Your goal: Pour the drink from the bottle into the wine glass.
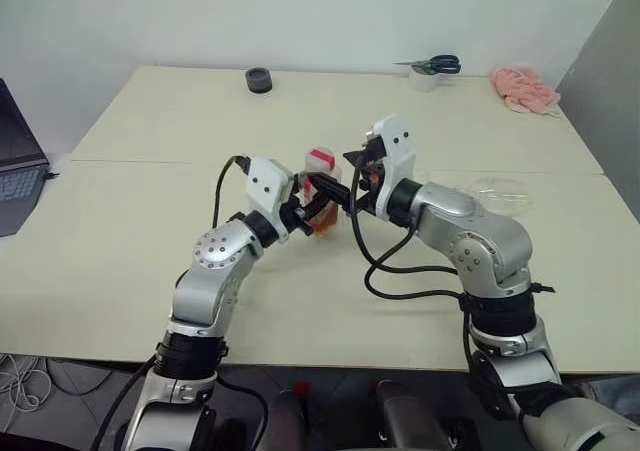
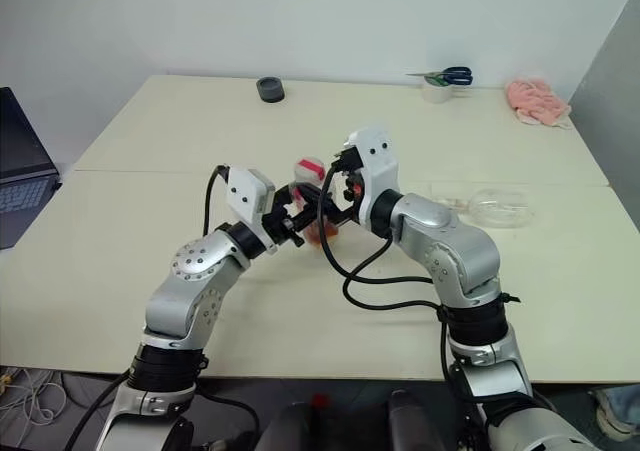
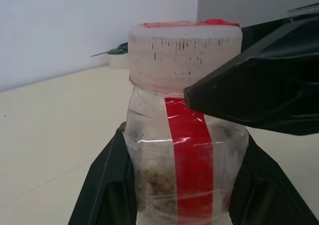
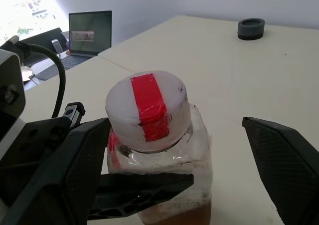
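Red-striped capped bottle (image 4: 158,150), reddish-brown drink (image 4: 174,216) inside

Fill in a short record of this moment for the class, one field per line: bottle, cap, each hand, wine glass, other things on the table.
bottle: upright bottle, drink low inside
cap: still on, red strip across the top
left hand: shut on the bottle's body
right hand: open, fingers either side of the cap
wine glass: lying on its side at the robot's right
other things: black round lid, scissors, pink cloth, laptop
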Available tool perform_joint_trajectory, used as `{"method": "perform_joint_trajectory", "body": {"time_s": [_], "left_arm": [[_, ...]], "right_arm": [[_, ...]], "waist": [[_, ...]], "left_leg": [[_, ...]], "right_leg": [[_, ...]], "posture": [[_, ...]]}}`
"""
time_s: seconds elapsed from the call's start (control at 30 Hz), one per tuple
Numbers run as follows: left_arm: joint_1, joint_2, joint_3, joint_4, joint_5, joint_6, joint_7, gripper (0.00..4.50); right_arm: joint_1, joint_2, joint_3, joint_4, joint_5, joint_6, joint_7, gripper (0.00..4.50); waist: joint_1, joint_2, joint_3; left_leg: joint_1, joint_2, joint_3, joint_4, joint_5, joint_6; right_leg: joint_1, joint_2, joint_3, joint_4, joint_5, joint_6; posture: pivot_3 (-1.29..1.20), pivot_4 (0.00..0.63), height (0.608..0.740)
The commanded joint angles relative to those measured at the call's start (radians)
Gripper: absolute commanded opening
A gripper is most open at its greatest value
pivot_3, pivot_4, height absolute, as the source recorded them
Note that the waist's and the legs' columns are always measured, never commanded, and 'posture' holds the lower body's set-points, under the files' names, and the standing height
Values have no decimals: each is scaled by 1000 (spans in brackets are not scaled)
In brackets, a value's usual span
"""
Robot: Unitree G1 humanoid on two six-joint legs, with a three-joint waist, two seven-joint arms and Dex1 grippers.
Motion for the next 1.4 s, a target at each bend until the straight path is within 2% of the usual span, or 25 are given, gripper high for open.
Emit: {"method": "perform_joint_trajectory", "body": {"time_s": [0.03,0.17,0.4,0.43,0.5,0.6,0.63,0.97,1.07,1.33,1.4], "left_arm": [[-16,-7,5,-33,-4,-6,2,1776],[-13,-14,4,-28,1,-5,6,1776],[-12,-17,6,-23,6,-3,15,1776],[-12,-16,6,-22,6,-4,15,1776],[-12,-15,7,-21,6,-4,16,1776],[-11,-14,7,-21,7,-3,17,1776],[-11,-14,7,-21,8,-3,17,1776],[-12,-20,-1,-26,14,-3,15,1776],[-12,-21,-1,-26,15,-3,15,1776],[-5,-22,3,-33,17,-1,22,1776],[-4,-21,4,-35,17,-1,23,1776]], "right_arm": [[-30,24,-35,-17,9,-38,-13,3581],[-31,41,-47,-32,35,-34,-8,2198],[-30,38,-39,-60,51,-38,17,2192],[-30,37,-39,-62,53,-37,17,2777],[-30,37,-37,-65,53,-36,17,3319],[-31,36,-34,-69,53,-33,16,4396],[-32,35,-33,-69,52,-32,16,4500],[-42,33,-10,-50,32,-24,6,4500],[-46,34,0,-45,26,-23,3,3930],[-53,20,28,-30,0,-12,4,1087],[-55,19,31,-24,-3,-13,6,492]], "waist": [[0,0,0],[0,0,0],[0,0,0],[0,0,0],[0,0,0],[0,0,0],[0,0,0],[0,0,0],[0,0,0],[0,0,0],[0,0,0]], "left_leg": [[0,0,0,0,0,0],[0,0,0,0,0,0],[0,0,0,0,0,0],[0,0,0,0,0,0],[0,0,0,0,0,0],[0,0,0,0,0,0],[0,0,0,0,0,0],[0,0,0,0,0,0],[0,0,0,0,0,0],[0,0,0,0,0,0],[0,0,0,-1,0,0]], "right_leg": [[0,0,0,0,0,0],[0,0,0,0,0,0],[0,0,0,0,0,0],[0,0,0,0,0,0],[0,0,0,0,0,0],[0,0,0,0,0,0],[0,0,0,0,0,0],[0,0,0,0,0,0],[0,0,0,0,0,0],[0,0,0,0,0,0],[0,0,0,0,0,0]], "posture": [[0,150,740],[0,150,740],[0,150,740],[0,150,740],[0,150,740],[0,150,740],[0,150,740],[0,150,740],[0,150,740],[0,150,740],[0,150,740]]}}
